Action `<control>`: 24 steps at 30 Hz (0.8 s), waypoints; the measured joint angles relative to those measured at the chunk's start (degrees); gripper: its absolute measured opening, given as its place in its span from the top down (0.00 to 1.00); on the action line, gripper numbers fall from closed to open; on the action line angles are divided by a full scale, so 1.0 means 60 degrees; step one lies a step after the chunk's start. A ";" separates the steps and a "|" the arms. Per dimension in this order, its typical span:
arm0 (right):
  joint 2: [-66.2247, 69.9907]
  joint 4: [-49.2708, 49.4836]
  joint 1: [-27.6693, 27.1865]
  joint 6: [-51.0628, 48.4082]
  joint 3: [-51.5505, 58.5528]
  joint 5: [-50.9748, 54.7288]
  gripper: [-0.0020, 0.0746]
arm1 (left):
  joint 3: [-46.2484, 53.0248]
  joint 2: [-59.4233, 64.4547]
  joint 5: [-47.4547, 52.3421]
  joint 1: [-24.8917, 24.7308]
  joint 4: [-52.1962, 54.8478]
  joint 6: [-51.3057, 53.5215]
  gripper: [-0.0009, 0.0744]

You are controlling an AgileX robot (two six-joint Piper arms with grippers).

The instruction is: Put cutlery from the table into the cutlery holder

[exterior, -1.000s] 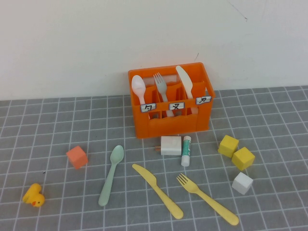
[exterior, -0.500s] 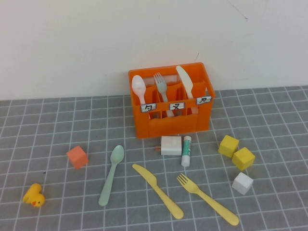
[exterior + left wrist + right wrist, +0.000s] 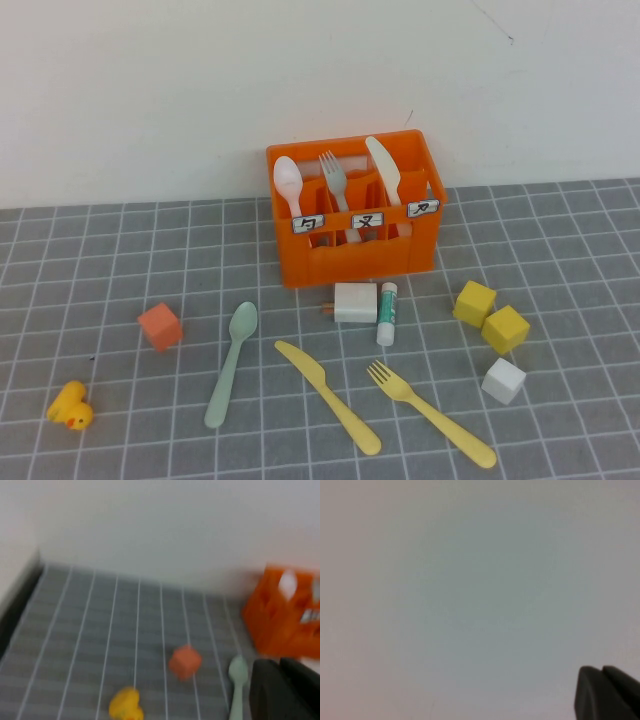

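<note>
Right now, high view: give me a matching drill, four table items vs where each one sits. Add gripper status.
Items:
1. mint spoon
2. yellow fork
3. white knife
4. rubber duck

Places:
A. upright in the cutlery holder
B. flat, nearest the orange cube
C. far left of the table
D. flat, nearest the white cube

Pairs: 1-B, 2-D, 3-A, 4-C

Left gripper and right gripper show only in their wrist views, both shut, holding nothing.
</note>
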 joint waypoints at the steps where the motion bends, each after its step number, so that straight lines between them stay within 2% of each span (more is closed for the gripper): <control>1: 0.0115 0.0000 0.0000 -0.0039 -0.0315 0.0776 0.98 | -0.0124 0.0488 0.0387 0.0000 -0.0110 0.0000 0.99; 6: 0.1421 0.0015 0.0000 -0.0235 -0.0761 0.3773 0.98 | 0.0047 0.2548 0.0185 0.0000 -0.0916 0.0172 0.99; 10: 0.2849 0.0015 0.0000 -0.0930 -0.0743 0.5717 0.98 | 0.0099 0.4614 0.0132 0.0000 -0.2519 0.2223 0.99; 13: 0.3705 0.0015 0.0000 -0.1694 -0.0743 0.6273 0.98 | -0.0350 0.6146 0.0630 0.0000 -0.3442 0.3661 0.99; 17: 0.4513 0.0124 0.0000 -0.2283 -0.0743 0.6413 0.98 | -0.1435 0.8079 0.1188 -0.0123 -0.3811 0.4365 0.99; 20: 0.4883 0.0684 0.0000 -0.2535 -0.0630 0.6413 0.98 | -0.2274 0.9339 0.1245 -0.0869 -0.3826 0.4497 0.99; 24: 0.5072 0.1833 0.0000 -0.3683 0.0006 0.6015 0.98 | -0.3337 1.0763 0.0833 -0.2695 -0.2957 0.4278 0.99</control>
